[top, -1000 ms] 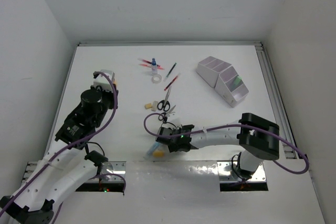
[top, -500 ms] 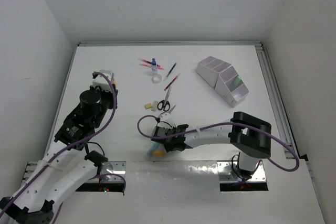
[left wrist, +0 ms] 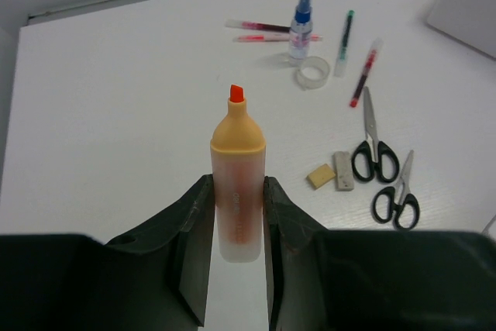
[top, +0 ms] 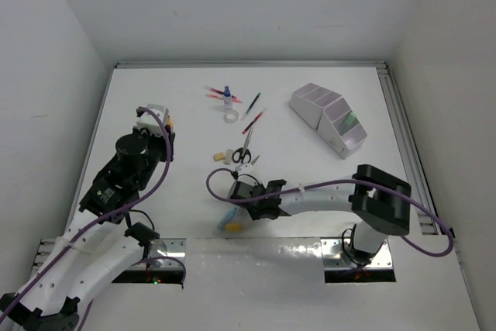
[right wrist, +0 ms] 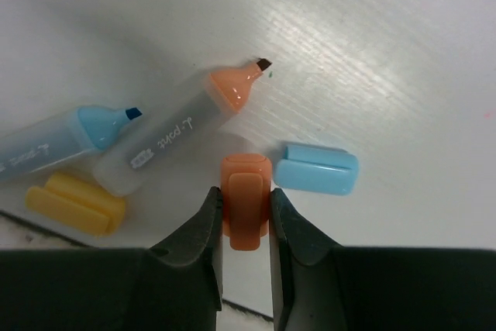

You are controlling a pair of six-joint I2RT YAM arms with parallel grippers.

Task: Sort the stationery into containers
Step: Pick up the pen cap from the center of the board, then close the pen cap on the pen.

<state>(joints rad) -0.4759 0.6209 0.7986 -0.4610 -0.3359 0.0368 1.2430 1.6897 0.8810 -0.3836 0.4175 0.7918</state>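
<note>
The step in hand looks like recapping loose highlighters before anything goes into the white desk organiser (top: 329,118), which sits at the upper right of the overhead view, well apart from both arms.

In the right wrist view, the right gripper (right wrist: 246,193) is down at the table. Its two fingers press against either side of an orange cap (right wrist: 246,218). Whether the cap has left the table cannot be told. A blue cap (right wrist: 316,168) lies just beside it to the right. An uncapped peach-nosed marker (right wrist: 174,141) lies diagonally above, with a blue highlighter (right wrist: 58,145) at the left edge and a yellow cap (right wrist: 74,205) at the lower left.

The left gripper (left wrist: 237,191), at the left of the overhead view, pinches an uncapped orange highlighter (left wrist: 238,145) by its barrel, tip pointing away. Beyond it, toward the right of the left wrist view, lie two scissors (left wrist: 373,149), two beige erasers (left wrist: 320,177), a tape ring (left wrist: 313,74), a blue-capped spray bottle (left wrist: 301,25) and several pens, all unsorted.

The next move probably calls for a firm hold on the cap, a clean lift without knocking the blue cap, and then aligning its open end with a matching tip. The peach-nosed marker is the likelier match.
</note>
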